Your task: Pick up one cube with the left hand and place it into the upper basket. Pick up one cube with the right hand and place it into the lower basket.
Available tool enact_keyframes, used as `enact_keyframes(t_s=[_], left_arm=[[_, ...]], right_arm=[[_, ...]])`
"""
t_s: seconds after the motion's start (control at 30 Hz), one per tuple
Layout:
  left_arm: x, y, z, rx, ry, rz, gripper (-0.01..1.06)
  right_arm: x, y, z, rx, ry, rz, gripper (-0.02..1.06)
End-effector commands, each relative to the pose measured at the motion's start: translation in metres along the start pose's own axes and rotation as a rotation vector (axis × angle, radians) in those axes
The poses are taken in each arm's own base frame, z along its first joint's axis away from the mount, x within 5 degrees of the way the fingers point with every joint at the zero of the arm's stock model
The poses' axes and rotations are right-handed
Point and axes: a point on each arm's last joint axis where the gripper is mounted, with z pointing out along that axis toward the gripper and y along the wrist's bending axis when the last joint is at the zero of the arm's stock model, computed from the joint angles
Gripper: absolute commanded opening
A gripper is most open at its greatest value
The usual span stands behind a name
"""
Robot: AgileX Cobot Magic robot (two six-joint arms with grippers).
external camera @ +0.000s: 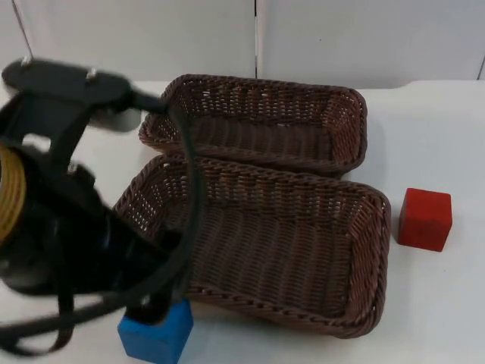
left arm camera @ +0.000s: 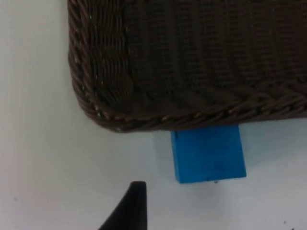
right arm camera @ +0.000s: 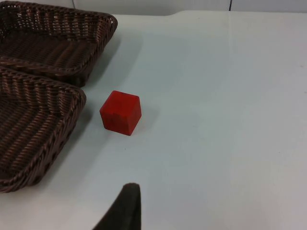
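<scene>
— Wicker first, top view: what's woven?
— Two brown rectangular baskets, ribbed weave with braided rims. The upper basket (external camera: 258, 121) lies far, the lower basket (external camera: 258, 243) near, their long sides touching. Both are empty.
— And the cubes?
— A matte blue cube (external camera: 157, 334) sits on the white table (external camera: 447, 303) at the lower basket's near-left corner. A red cube (external camera: 425, 219) stands just right of that basket. The left arm's black bulk hangs over the blue cube; I cannot tell the left gripper's (external camera: 144, 307) grip from here.
— Left wrist view?
— The blue cube (left arm camera: 208, 154) is tucked against the braided rim, one black fingertip (left arm camera: 132, 206) beside it, apart.
— Right wrist view?
— The red cube (right arm camera: 121, 112) shows soft edges, free on the table near both baskets. The right gripper waits off it; whether it is spread or closed, I cannot tell.
</scene>
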Motion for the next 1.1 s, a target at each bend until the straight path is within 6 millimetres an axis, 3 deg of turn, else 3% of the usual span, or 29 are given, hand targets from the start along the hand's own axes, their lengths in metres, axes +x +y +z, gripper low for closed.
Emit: enact_keyframes(t_s=[0.0, 0.1, 0.37, 0.6, 1.07], left_arm=[[0.015, 0.004, 0.008, 0.003, 0.013, -0.034, 1.05], [0.033, 0.008, 0.017, 0.036, -0.008, -0.039, 1.05], [0.038, 0.021, 0.021, -0.049, -0.072, -0.028, 1.05], [0.041, 0.019, 0.024, -0.021, -0.077, -0.016, 1.05], [0.045, 0.017, 0.051, -0.067, -0.045, 0.038, 1.05]], right_arm=[[0.000, 0.000, 0.000, 0.001, -0.007, 0.001, 1.05], [0.000, 0.000, 0.000, 0.001, -0.007, 0.001, 1.05], [0.000, 0.000, 0.000, 0.001, -0.007, 0.001, 1.05], [0.000, 0.000, 0.000, 0.001, -0.007, 0.001, 1.05], [0.000, 0.000, 0.000, 0.001, -0.007, 0.001, 1.05]])
